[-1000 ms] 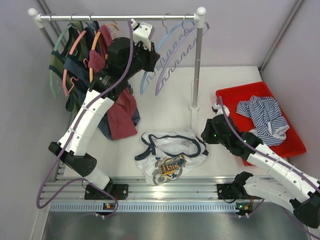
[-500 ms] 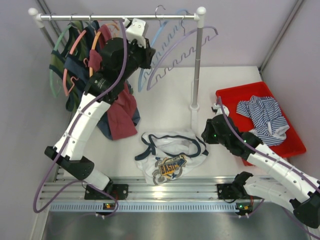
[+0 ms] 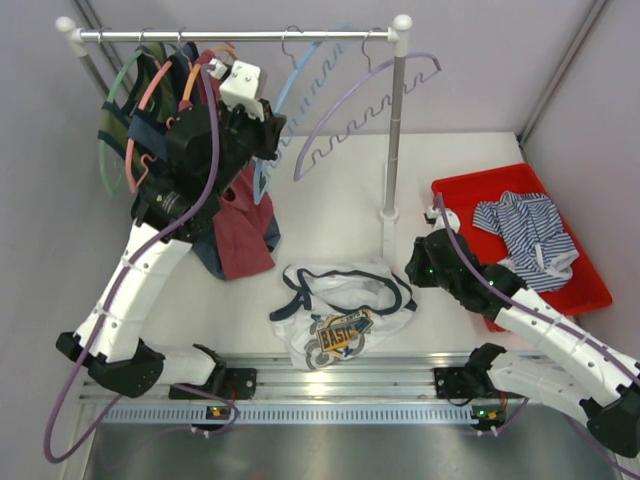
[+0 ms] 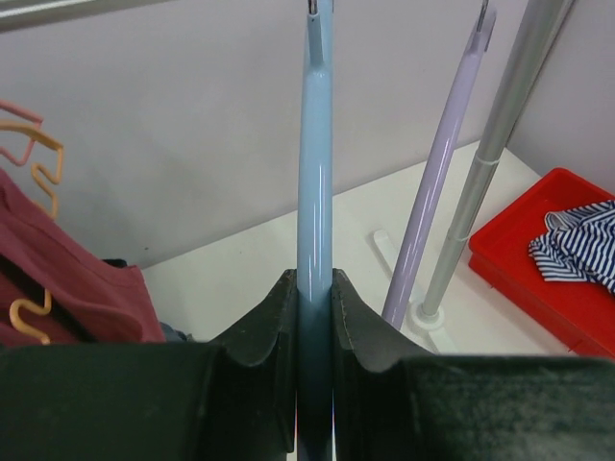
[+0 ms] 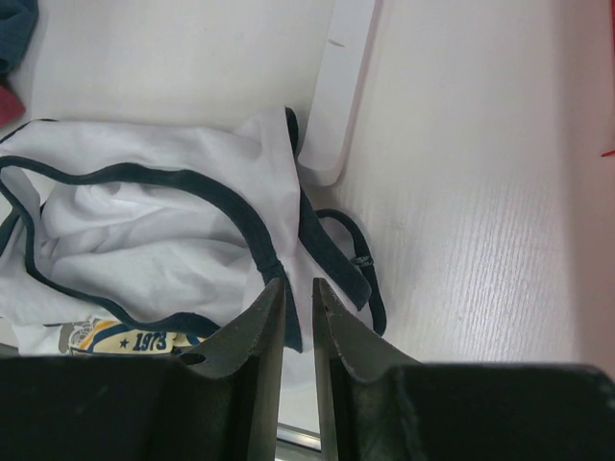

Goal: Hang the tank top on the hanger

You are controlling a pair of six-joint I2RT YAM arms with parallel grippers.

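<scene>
Left gripper (image 4: 314, 298) jaws clamp the hanger (image 4: 315, 163), mid-frame; I'm moving it left, mostly level. Right gripper (image 5: 298, 307) jaws, over the tank top (image 5: 135, 240): can't tell.

White, navy-trimmed tank top (image 3: 340, 300); light-blue hanger (image 4: 314, 192); red tray (image 3: 462, 200).

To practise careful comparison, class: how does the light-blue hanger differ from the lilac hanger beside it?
Colour: the light-blue hanger is pale blue, the lilac hanger pale purple. State: the light-blue hanger is clamped in the left tool; nothing grips the lilac hanger. Place: seen from above, the light-blue hanger lies left of the lilac hanger. Both are thin plastic with wavy arms.
</scene>
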